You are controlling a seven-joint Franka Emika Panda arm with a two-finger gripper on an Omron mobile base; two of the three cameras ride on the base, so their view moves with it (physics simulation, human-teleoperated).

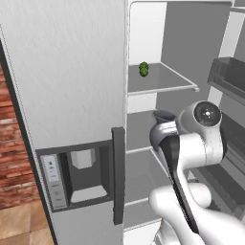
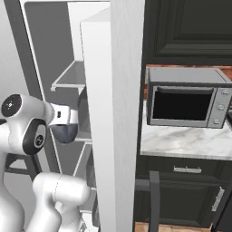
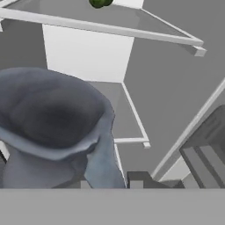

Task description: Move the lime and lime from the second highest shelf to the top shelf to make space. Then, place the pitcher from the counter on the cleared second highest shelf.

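Note:
Two dark-green limes sit near the back of the top shelf (image 1: 165, 89) (image 3: 101, 27) (image 2: 68, 80) in the open fridge. My gripper (image 3: 70, 178) is shut on the dark blue-grey pitcher (image 3: 52, 114), which looms large in the hand view. The pitcher's flared rim (image 1: 162, 115) peeks from behind my arm at the height of the second highest shelf (image 1: 136, 136) (image 3: 125, 112). In the right base view its round belly (image 2: 65, 132) hangs under the white hand. Whether it rests on the shelf is hidden.
The closed fridge door with a dispenser (image 1: 81, 177) stands to the left. Dark racks of the open door (image 1: 228, 79) are close on the right. Lower shelves (image 1: 143, 177) lie beneath. A microwave (image 2: 188, 102) stands on the marble counter (image 2: 181, 141).

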